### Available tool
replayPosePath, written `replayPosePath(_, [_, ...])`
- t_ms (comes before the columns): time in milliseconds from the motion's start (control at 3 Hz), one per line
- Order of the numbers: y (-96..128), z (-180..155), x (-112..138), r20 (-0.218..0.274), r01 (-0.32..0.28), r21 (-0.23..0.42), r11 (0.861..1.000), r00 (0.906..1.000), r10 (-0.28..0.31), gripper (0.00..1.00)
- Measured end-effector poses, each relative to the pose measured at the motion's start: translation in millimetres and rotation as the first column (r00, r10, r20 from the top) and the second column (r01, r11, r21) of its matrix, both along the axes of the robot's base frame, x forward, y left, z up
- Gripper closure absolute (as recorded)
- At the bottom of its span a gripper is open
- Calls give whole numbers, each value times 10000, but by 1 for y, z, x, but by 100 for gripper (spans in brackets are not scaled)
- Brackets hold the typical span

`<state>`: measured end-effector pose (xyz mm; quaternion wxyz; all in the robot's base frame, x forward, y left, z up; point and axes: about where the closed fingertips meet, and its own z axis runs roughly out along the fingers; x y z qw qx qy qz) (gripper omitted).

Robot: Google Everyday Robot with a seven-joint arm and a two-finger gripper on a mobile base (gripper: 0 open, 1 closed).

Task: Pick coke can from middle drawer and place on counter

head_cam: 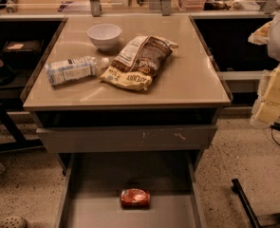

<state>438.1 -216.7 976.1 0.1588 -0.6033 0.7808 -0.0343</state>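
Coke can lies on side on grey floor of middle drawer, about midway between low side walls. Drawer stands open. Above it, shut drawer front with white scuff marks. Counter on top holds three things: white bowl at back, water bottle lying down on left, chip bag flat in middle, just beside bottle's cap. Gripper hangs at right edge of view, off counter's right side, well apart from can. Cannot tell if gripper is loose or squeezed.
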Motion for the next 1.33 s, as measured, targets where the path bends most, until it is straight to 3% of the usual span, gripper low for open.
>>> replayPosePath(333, [0, 0, 0, 0, 0, 0, 10000, 10000, 0, 0])
replayPosePath(667, [15, -10, -7, -107, -73, 212, 9997, 9999, 76, 0])
replayPosePath(1000, [48, -44, -16, -230, -186, 659, 9977, 9995, 202, 0])
replayPosePath(1333, [48, -44, -16, -226, -187, 659, 9977, 9995, 202, 0])
